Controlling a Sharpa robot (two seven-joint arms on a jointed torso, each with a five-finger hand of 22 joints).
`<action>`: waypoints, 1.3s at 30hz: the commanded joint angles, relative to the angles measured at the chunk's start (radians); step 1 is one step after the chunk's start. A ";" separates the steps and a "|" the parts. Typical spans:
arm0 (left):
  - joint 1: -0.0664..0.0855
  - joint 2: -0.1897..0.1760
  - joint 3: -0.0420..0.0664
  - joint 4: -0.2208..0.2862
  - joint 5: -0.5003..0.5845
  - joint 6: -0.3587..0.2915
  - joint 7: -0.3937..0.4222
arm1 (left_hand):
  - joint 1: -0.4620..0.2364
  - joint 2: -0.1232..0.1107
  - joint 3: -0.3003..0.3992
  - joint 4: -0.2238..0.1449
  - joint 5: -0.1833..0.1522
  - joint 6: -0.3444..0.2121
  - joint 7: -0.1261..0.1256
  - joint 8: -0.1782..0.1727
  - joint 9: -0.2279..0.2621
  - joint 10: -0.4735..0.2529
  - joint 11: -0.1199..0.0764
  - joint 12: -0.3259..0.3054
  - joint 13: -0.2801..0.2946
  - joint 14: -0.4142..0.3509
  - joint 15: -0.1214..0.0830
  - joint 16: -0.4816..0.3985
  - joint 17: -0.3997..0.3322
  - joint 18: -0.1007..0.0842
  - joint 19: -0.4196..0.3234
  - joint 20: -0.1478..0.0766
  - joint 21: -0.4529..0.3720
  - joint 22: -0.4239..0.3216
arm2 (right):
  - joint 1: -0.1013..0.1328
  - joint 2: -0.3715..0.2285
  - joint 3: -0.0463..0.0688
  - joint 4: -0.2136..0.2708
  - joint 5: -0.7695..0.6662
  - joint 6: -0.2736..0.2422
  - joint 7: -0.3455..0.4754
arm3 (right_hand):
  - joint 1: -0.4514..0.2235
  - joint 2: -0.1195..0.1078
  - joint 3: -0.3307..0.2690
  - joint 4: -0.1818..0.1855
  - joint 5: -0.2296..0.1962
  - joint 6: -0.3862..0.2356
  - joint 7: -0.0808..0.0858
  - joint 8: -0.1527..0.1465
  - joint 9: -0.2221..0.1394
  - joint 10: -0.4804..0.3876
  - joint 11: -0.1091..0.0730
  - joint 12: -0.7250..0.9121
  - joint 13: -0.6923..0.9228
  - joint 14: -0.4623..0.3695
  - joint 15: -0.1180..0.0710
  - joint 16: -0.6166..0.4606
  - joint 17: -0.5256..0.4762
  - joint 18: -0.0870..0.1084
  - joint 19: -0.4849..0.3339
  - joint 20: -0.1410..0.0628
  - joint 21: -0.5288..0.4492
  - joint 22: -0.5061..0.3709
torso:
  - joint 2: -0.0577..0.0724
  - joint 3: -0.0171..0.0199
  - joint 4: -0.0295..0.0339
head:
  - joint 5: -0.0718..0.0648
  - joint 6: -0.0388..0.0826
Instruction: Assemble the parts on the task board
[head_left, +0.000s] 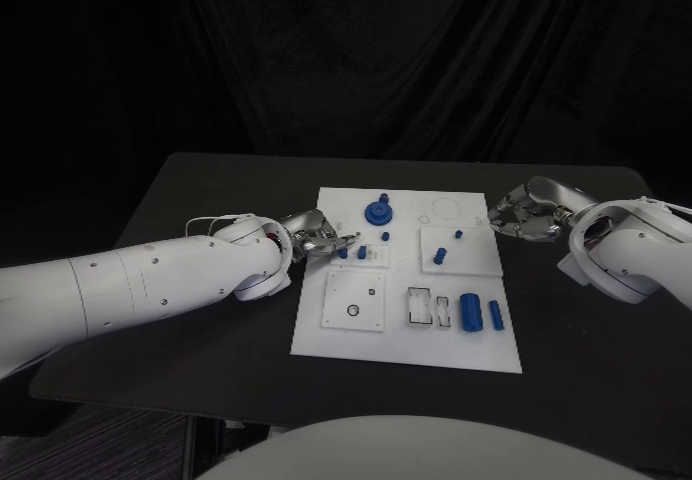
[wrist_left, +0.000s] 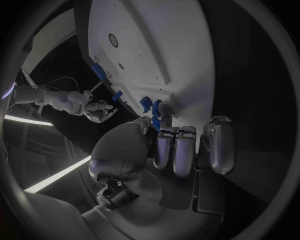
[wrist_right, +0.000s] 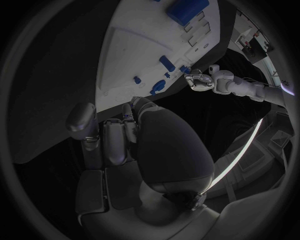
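The white task board (head_left: 407, 345) lies mid-table with several blue parts on it: a round piece with a post (head_left: 378, 210), small pegs (head_left: 387, 237), and two cylinders (head_left: 469, 311) at its near right. My left hand (head_left: 317, 238) is at the board's left edge. Its thumb and a finger (wrist_left: 165, 120) hover over a small blue peg (wrist_left: 155, 119) that sits next to another peg (wrist_left: 145, 103) on the board's raised plate. My right hand (head_left: 526, 212) hangs at the board's right edge, fingers (wrist_right: 115, 137) curled in with nothing in them.
The board carries raised white plates: one with a round hole (head_left: 355, 300), one with rectangular slots (head_left: 428, 308), and one with two pegs (head_left: 459, 250). Black table (head_left: 216, 200) surrounds the board on all sides.
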 joint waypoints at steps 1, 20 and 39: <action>-0.004 0.004 -0.001 -0.002 0.003 0.010 0.001 | 0.012 0.000 -0.008 0.000 -0.006 -0.005 -0.007 0.005 0.029 0.104 -0.005 0.003 0.263 0.104 -0.005 0.003 0.263 -0.004 -0.001 -0.005 -0.006 0.199 | -0.002 0.000 0.001 0.000 0.004 0.006 -0.011 | -0.013 0.000 0.004 0.000 0.004 0.001 0.004 -0.005 0.000 -0.008 -0.002 -0.006 0.000 0.008 0.007 -0.006 -0.001 0.017 -0.008 0.000 -0.006 0.109 | -0.002 0.0010 -0.0007 | 0.000 0.000; -0.004 0.009 -0.001 -0.017 0.003 0.009 0.007 | 0.017 0.009 -0.008 0.002 -0.006 -0.018 -0.005 0.009 0.028 0.104 -0.004 0.003 0.263 0.104 -0.005 0.003 0.263 -0.004 -0.003 -0.006 -0.008 0.198 | -0.003 0.005 0.001 -0.005 0.013 0.011 -0.013 | -0.013 0.001 0.006 0.000 0.004 -0.001 0.004 -0.006 0.000 -0.008 -0.002 -0.006 0.000 0.008 0.007 -0.006 -0.001 0.017 -0.008 0.000 -0.009 0.108 | 0.002 -0.0004 0.0000 | 0.004 0.000; -0.004 0.015 -0.001 -0.024 0.003 0.004 0.024 | 0.032 0.011 -0.020 -0.002 -0.005 -0.048 0.003 -0.016 0.014 0.104 0.002 0.003 0.263 0.104 -0.001 0.003 0.263 -0.004 -0.004 -0.003 -0.008 0.198 | -0.004 0.004 0.001 -0.004 0.013 0.016 -0.017 | -0.013 0.001 0.007 -0.001 0.004 -0.002 0.005 -0.007 -0.001 -0.008 -0.002 -0.006 -0.001 0.008 0.007 -0.007 -0.002 0.017 -0.009 0.000 -0.012 0.108 | 0.001 -0.0003 0.0009 | 0.002 0.000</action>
